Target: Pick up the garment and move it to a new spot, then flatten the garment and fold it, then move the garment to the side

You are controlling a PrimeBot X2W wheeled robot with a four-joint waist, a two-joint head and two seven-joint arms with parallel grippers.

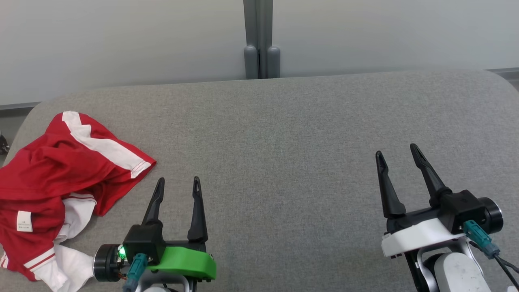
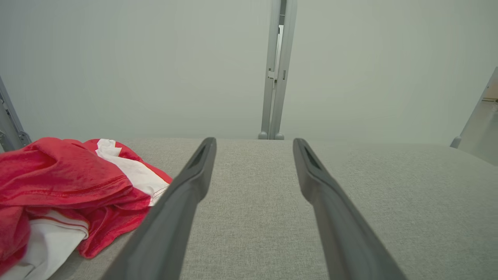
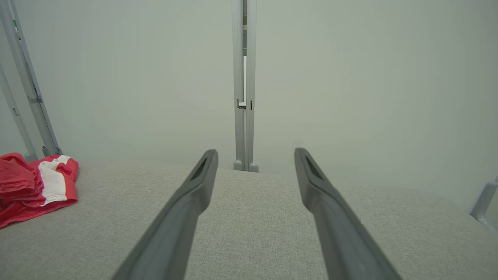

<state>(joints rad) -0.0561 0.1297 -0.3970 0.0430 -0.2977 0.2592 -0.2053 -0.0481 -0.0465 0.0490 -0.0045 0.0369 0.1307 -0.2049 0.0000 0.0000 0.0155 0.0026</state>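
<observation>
Left jaws stand apart and empty at the lower left of the head view, their fingers (image 1: 155,202) pointing up over the grey desk (image 1: 284,142). Well apart from them, at the lower right, the right jaws are spread just as wide, fingers (image 1: 387,186) gripping nothing. The garment (image 1: 61,162), red with white bands, lies crumpled at the desk's left edge, just beside the left jaws. Behind the desk stands a pale wall (image 1: 121,40) with a grey post (image 1: 259,40).

The left gripper (image 2: 253,144) held its two long dark fingers (image 2: 183,206) spread above a grey woven fabric surface (image 2: 389,202). A crumpled red-and-white cloth garment (image 2: 66,182) lay beside them.
</observation>
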